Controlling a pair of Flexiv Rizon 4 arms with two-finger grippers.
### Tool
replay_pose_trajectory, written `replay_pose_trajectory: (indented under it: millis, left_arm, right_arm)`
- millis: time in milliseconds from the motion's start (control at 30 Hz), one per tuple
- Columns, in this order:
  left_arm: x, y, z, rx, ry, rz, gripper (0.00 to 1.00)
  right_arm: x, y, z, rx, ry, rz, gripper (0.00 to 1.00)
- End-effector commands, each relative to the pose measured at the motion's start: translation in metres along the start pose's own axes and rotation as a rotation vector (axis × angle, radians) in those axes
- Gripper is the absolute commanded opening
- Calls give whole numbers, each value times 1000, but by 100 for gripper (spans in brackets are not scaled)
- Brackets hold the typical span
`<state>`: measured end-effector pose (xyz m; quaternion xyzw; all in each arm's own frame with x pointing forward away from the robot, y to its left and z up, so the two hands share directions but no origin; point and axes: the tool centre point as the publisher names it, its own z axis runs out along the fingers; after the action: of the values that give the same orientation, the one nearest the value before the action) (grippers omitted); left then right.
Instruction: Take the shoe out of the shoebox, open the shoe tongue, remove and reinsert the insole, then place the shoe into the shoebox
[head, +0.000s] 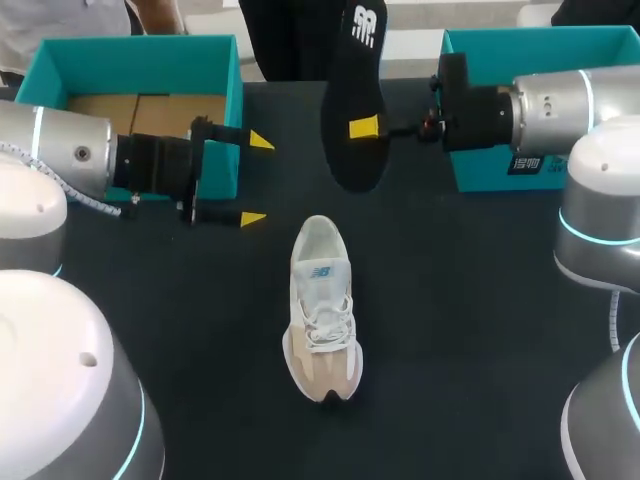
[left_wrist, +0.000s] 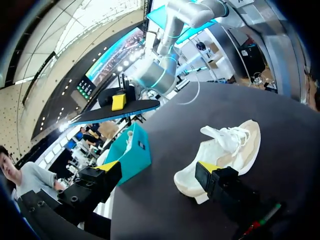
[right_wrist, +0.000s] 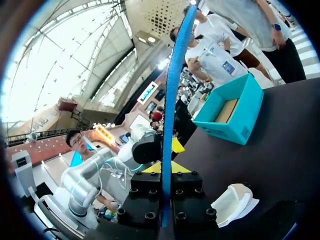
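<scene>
White and beige, the shoe (head: 322, 310) lies alone in the middle of the surface (head: 480, 330), sole down. Its toe points toward the robot and its open collar faces away. The tongue looks lifted back from the laces. The shoe is out of its box and set squarely between the two arms, a fair position for either to reach the opening from above.

A little farther out, the left arm (head: 60, 150) comes in level from its side. Its jaws are spread wide with nothing between them, and they sit beside the shoe's far end, not touching it. I judge it is waiting to steady the shoe when the insole goes back in.

Beyond that, the right arm (head: 560, 105) reaches in from the other side. Its jaws pinch the black insole (head: 355, 100) near the middle, one yellow tip flat against its face. The insole hangs on edge above the surface, well apart from the shoe, with its length running away from the robot. It is out and not yet reinserted. A mid-length grip leaves both ends free, so either end could be angled down into the collar.

At the far edge stand a teal shoebox (head: 222, 100), lined with brown card, and a second teal box (head: 545, 42). Each is close behind one arm.

The surface is dark and matte, so the pale shoe shows plainly against it.
</scene>
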<state>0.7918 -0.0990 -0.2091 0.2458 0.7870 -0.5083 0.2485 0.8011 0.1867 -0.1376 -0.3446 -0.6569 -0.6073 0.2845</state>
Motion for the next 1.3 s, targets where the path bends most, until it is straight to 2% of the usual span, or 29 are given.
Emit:
replay_pose_trajectory:
  millis: [33,167,267,300,333,500,633,833,900,967,1067,1300]
  left_arm:
    - [1,0,-1,-1,2,1,100]
    - [1,0,-1,-1,2,1,100]
    - [8,7,-1,-14,48,-31,100]
    - [18,17,0,-40,127,-55,100]
    - [23,21,-1,-47,138,-62,100]
    - [39,38,-3,-75,191,-121,100]
    - [52,48,-3,-99,227,-161,100]
    - [75,55,1,-112,247,-195,100]
    - [80,58,4,-118,225,-224,100]
    - [86,60,7,-117,222,-235,100]
    - [93,63,11,-118,233,-243,100]
    - [101,73,20,-125,243,-272,100]
  right_arm:
    - [0,1,2,1,-3,1,0]
    - [0,1,2,1,-3,1,0]
    - [0,1,2,1,-3,1,0]
    - [0,1,2,1,-3,1,0]
    - [0,1,2,1,-3,1,0]
    - [-11,1,8,33,-69,-155,0]
    - [-24,-2,7,78,-108,-217,0]
    - [-45,-4,15,82,-64,-282,0]
    - [-50,-5,19,77,-46,-358,0]
    - [-57,-9,22,120,-36,-390,0]
    - [-65,-14,29,132,8,-405,0]
    - [-73,-21,34,126,11,-406,0]
